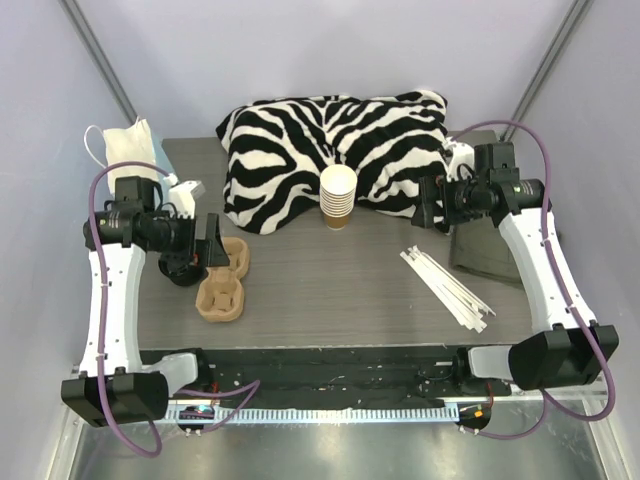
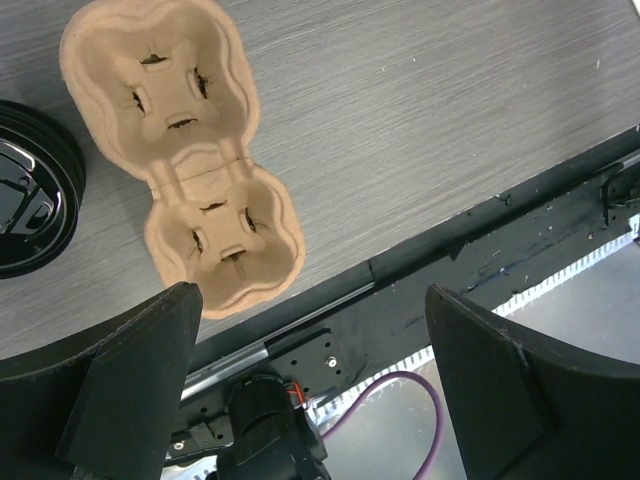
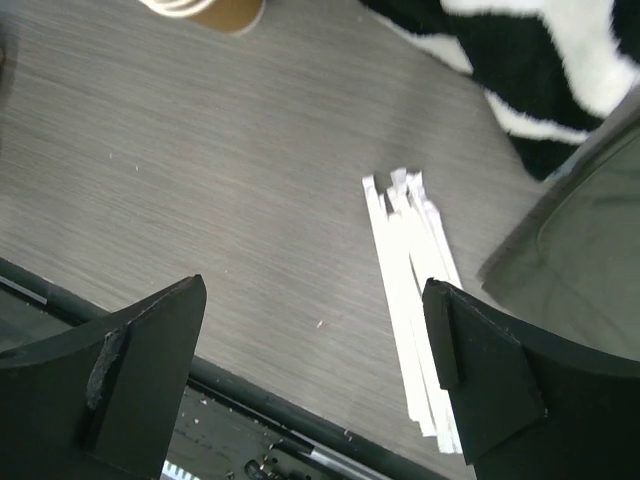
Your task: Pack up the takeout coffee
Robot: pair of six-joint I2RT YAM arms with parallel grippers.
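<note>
Grey wood-grain table (image 1: 330,300) fills the scene. Over its near edge the left claw (image 2: 310,295) hangs wide open, holding nothing. Just beyond its fingers lies a tan two-cup pulp carrier (image 2: 190,150), with a stack of black lids (image 2: 25,190) beside it. Across the table the right claw (image 3: 312,288) is equally wide and empty, above white wrapped straws (image 3: 410,300). Farther back, stacked lidless paper cups (image 1: 338,197) stand against a zebra-striped cloth (image 1: 330,140). Where the lidded coffee cup is cannot be told.
</note>
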